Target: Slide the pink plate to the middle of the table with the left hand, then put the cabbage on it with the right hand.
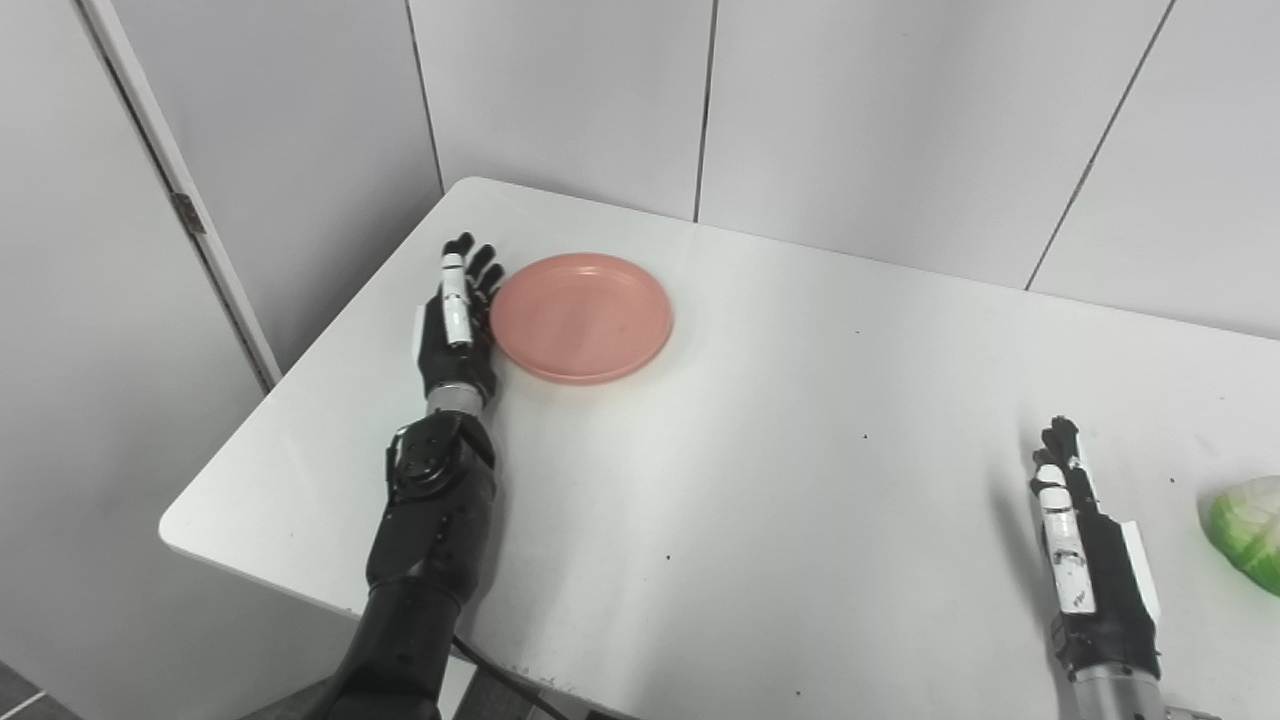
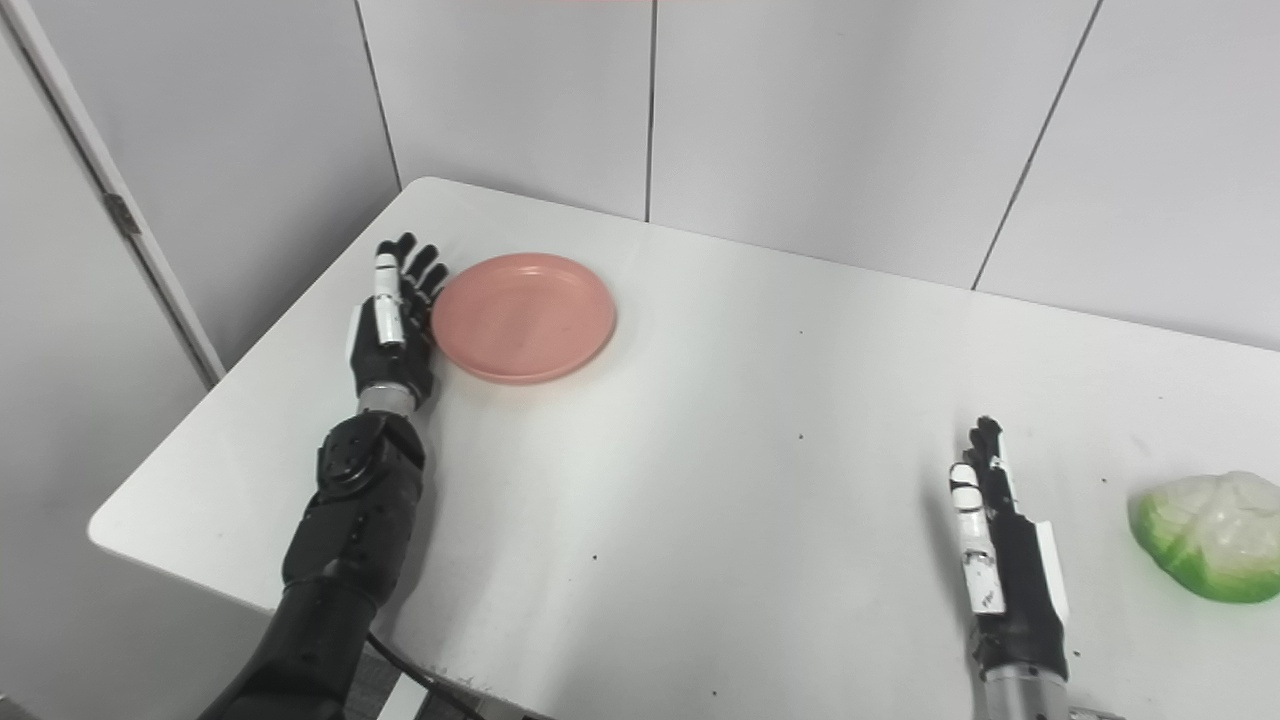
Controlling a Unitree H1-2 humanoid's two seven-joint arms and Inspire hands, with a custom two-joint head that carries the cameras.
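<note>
While left hand [image 1: 457, 330] fingers extended against pink plate [image 1: 580, 316] rim, right hand [image 2: 1005, 580] flat, holding nothing.

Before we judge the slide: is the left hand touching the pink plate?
Touching: the right eye view shows the left hand pressed against the pink plate's left rim.

Left hand [image 1: 457, 325], right hand [image 2: 1003, 580]: black shells, white thumb segments, white side plates, silver wrist collars; glossy black jointed forearm; black cable beneath left elbow

Pink plate [image 1: 581, 317] (green/wht cabbage [image 2: 1208, 535])
</note>
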